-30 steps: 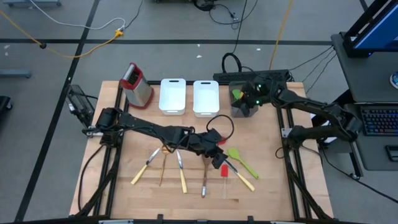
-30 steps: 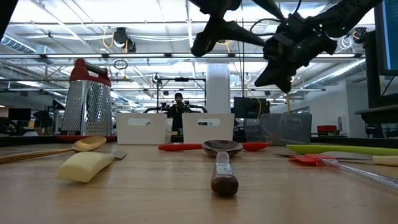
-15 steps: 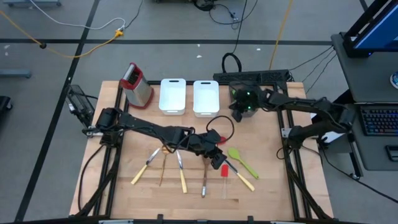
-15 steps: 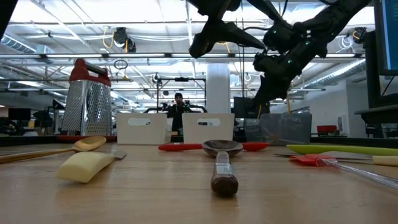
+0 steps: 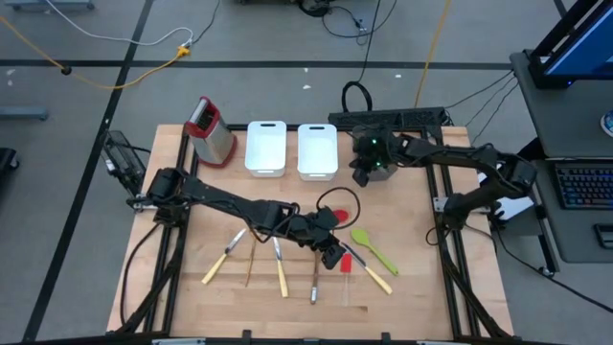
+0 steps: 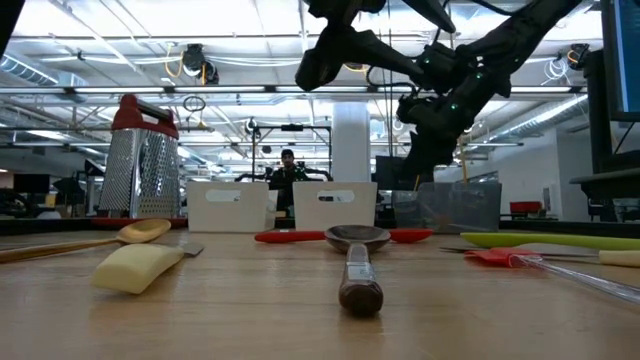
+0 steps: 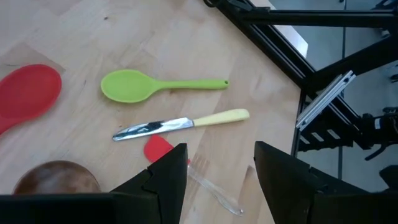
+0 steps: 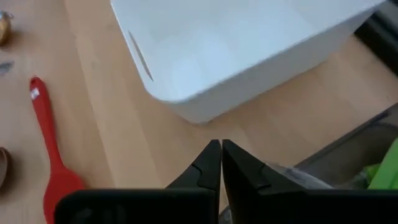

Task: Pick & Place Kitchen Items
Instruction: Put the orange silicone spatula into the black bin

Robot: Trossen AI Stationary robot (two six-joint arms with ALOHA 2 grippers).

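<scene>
The right hand [image 5: 363,175], shut and empty, has swung from the grey bin toward the white tray [image 5: 317,149]; the left hand [image 5: 332,257] hovers open above the utensils [image 5: 374,251] on the counter [image 5: 421,278].

The right gripper [image 5: 362,174] moves away from the grey bin [image 5: 383,165] toward the white tray [image 5: 317,150], and its fingers are pressed together. The left gripper [image 5: 332,257] slides closer to the red spatula [image 5: 345,265], fingers apart.
</scene>
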